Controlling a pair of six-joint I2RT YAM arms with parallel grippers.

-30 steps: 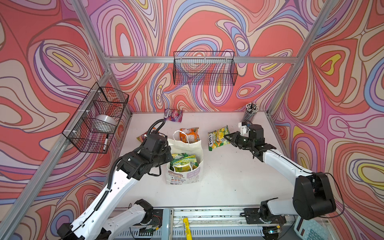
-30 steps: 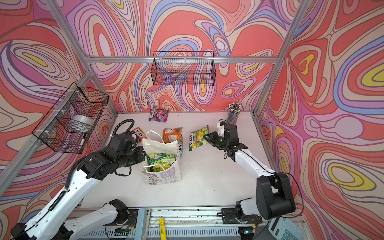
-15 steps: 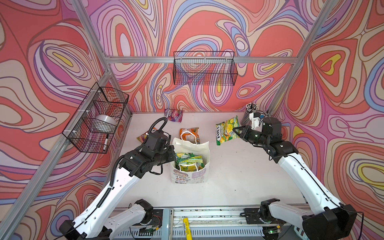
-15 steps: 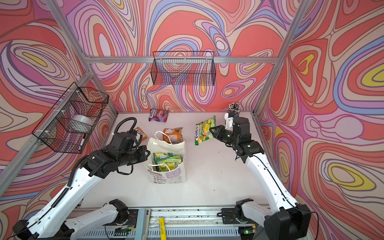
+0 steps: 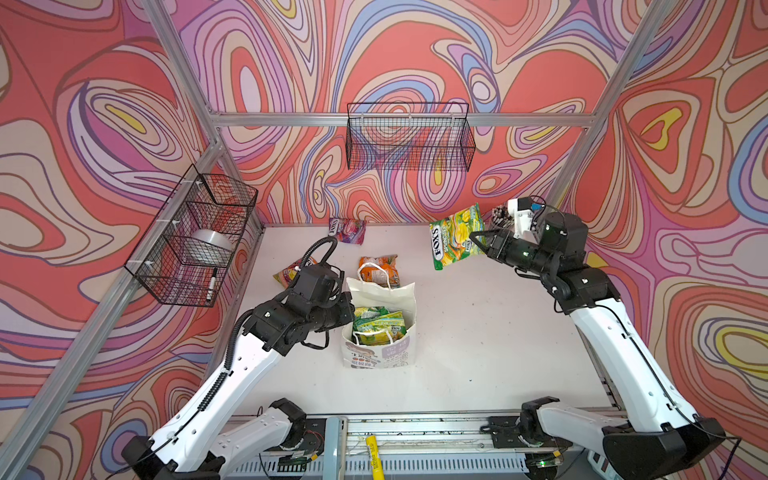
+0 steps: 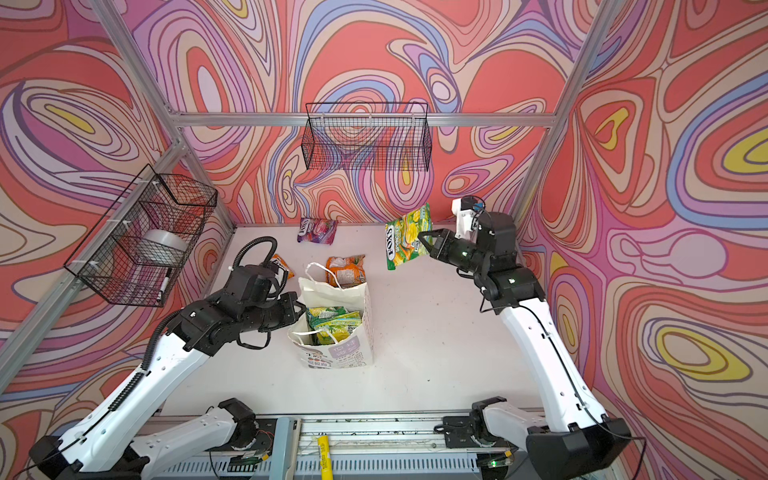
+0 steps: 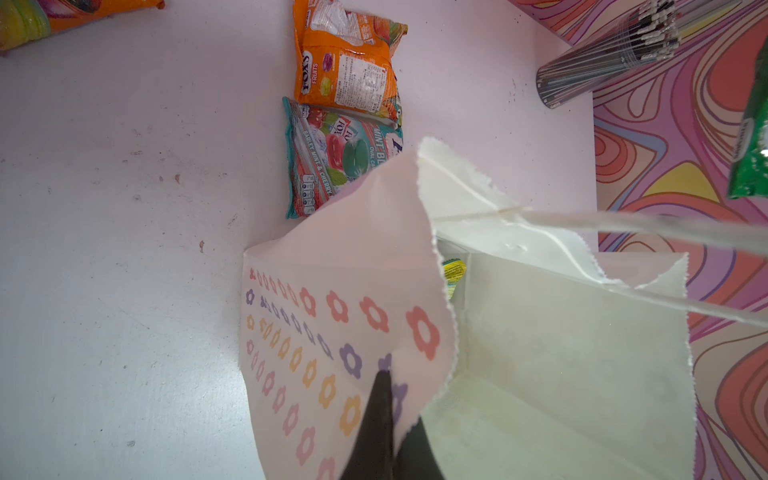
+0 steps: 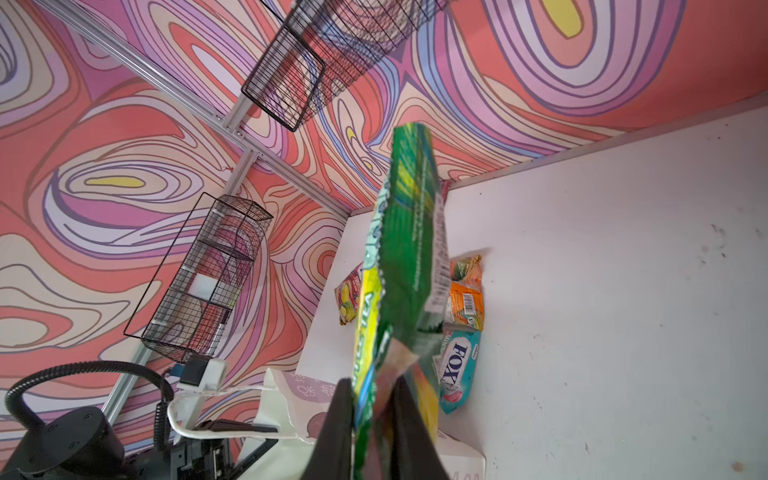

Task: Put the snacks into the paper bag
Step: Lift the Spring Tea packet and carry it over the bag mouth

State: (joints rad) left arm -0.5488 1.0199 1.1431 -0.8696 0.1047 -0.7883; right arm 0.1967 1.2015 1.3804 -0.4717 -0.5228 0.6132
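– White paper bag (image 5: 382,295), item 1: location?
– Upright near the middle of the table (image 5: 478,332), mouth open. Contents: green-and-yellow packets (image 5: 378,326), count unclear.
– State of the left gripper (image 7: 388,399)?
– Closed on the bag's flower-printed side wall at the rim, 1 finger outside, 1 inside.
– Item 2, the green FOX'S packet (image 5: 455,237)?
– In the air, well apart from the bag, toward the back right corner. The right gripper (image 5: 473,239) pinches it by 1 edge, and the packet juts sideways, clear of the table.
– Loose stock on the table?
– 4 seen. An orange packet (image 5: 378,270) lies just behind the bag. A teal packet (image 7: 332,158) lies beside it, 1 edge under the orange one and 1 end hidden by the bag wall. A red-orange packet (image 5: 286,274) sits behind the left arm, partly hidden. A purple packet (image 5: 347,230) rests against the back wall.
– Fixtures?
– 2 black wire items: the back-wall basket (image 5: 409,137) and the left-wall basket (image 5: 195,237).
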